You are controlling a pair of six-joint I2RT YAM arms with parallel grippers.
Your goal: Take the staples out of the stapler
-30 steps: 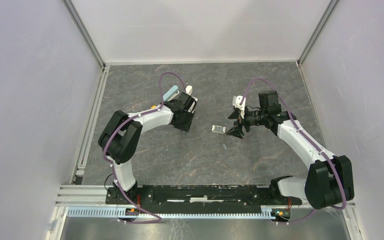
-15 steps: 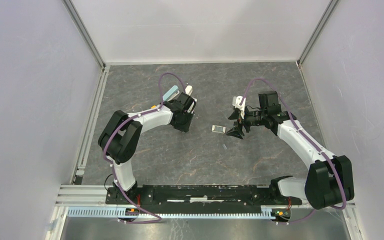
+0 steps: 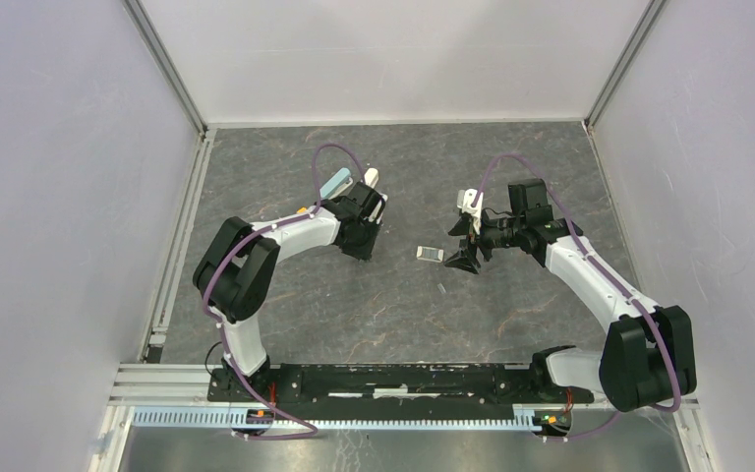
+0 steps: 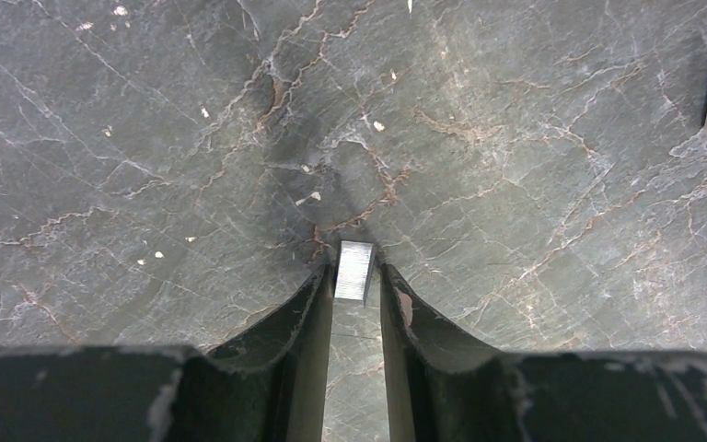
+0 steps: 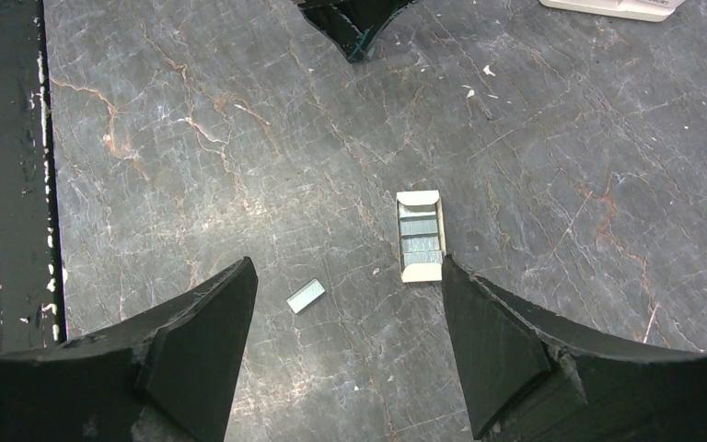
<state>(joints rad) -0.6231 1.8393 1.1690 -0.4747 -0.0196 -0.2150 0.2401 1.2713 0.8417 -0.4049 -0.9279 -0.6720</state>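
Though apart, staple box and staples between right jaws; silvery block between left.

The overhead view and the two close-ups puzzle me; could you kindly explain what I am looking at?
These are two robot arms bolted to a table, each ending in a two-finger gripper. The overhead view looks down from behind them; each close-up comes from a camera on a wrist. On the grey table lie a small open box of staples, a loose strip of staples, a white bar and a teal bar. The left gripper straddles a small silvery block, probably more staples. The right gripper hangs open beside the box of staples.
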